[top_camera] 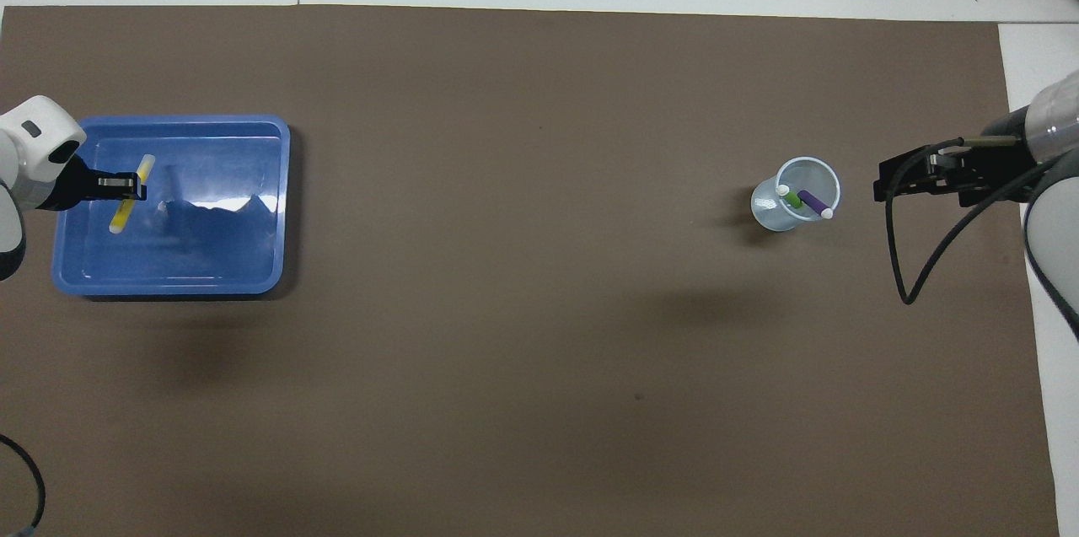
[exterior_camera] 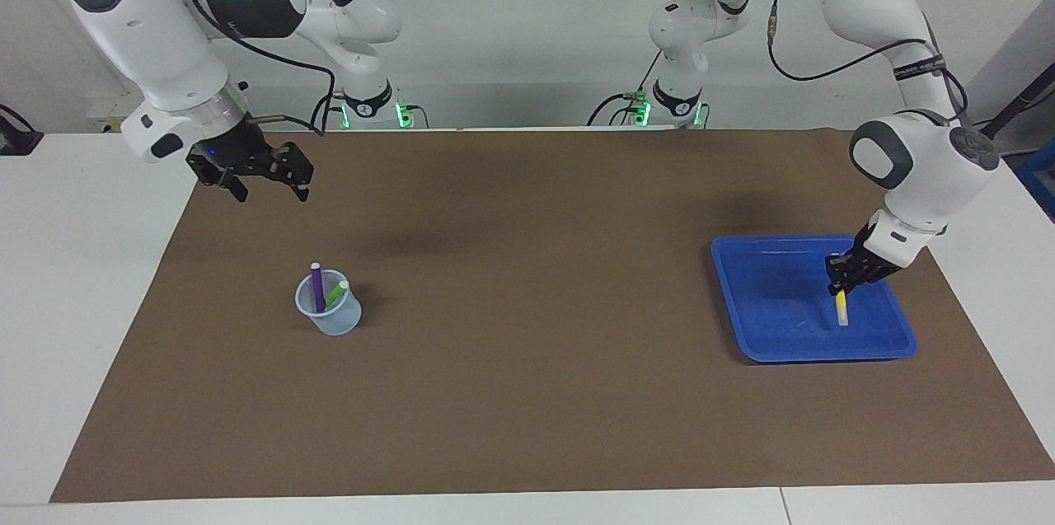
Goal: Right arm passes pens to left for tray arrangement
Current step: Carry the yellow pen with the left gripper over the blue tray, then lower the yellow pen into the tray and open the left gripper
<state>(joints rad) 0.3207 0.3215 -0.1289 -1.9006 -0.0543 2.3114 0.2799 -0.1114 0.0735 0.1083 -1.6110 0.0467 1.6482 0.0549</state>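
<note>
The left pincer [exterior_camera: 841, 288] is inside the blue tray [exterior_camera: 766, 344], at the part toward the left arm's end of the surface. It is clamped on the yellow pen [exterior_camera: 841, 309], gripping the pen near its middle. The pen hangs tilted below the fingertips, its lower end at or just above the tray floor; contact cannot be confirmed.

In the overhead view, the pincer [top_camera: 126, 187] crosses the yellow pen [top_camera: 120, 218], with 1 end of the pen on each side of the fingers.

The right pincer [exterior_camera: 262, 183] hangs in the air with its fingers spread wide, holding nothing. It is over the brown mat [exterior_camera: 527, 393] at the right arm's end of the surface. The right arm waits.

The clear cup [exterior_camera: 330, 319] stands on the mat, well apart from the right pincer. It holds 2 pens: the purple pen [exterior_camera: 317, 288] and the green pen [exterior_camera: 336, 292], both leaning on the rim.
</note>
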